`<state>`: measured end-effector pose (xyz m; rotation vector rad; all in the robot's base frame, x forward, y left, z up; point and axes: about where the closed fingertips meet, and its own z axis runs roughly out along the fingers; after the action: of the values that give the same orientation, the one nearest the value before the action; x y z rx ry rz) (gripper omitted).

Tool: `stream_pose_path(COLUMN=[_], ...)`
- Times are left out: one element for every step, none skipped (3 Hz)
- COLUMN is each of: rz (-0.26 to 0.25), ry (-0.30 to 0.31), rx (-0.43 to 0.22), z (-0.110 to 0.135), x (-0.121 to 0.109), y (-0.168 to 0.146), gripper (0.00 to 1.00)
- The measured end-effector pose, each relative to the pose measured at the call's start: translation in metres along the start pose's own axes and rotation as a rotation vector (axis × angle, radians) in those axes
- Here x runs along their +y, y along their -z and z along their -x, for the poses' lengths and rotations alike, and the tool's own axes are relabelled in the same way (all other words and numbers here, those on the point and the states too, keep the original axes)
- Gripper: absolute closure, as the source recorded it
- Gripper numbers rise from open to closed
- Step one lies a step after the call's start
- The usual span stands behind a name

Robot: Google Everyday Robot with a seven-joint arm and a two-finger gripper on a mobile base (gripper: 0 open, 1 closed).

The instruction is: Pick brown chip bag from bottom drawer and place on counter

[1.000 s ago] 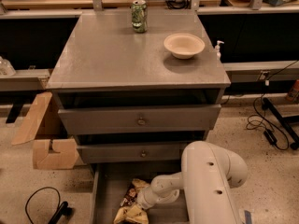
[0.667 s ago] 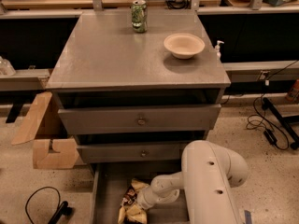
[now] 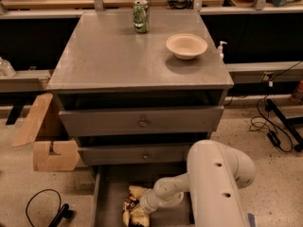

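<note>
change over the last second is slight; gripper (image 3: pixel 142 205) stays low in the bottom drawer (image 3: pixel 107 196), right at the brown chip bag (image 3: pixel 132 215), which lies crumpled on the drawer floor, unlifted; whether it holds the bag i cannot tell; the lift to the counter (image 3: pixel 113 56) looks not yet begun.

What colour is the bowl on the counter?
The bowl is cream (camera view); the gripper is low in the bottom drawer, at the brown chip bag.
</note>
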<state>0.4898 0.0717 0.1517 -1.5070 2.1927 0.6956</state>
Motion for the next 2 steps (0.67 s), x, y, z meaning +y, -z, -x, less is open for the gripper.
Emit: stream_pose_path(rz=[0.038,0.053], ry=[0.116,0.211], rx=[-0.069,-0.172], z=[0.021,0.034], x=[0.034,0.075], y=[0.034,0.093], gripper=[1.00,1.00])
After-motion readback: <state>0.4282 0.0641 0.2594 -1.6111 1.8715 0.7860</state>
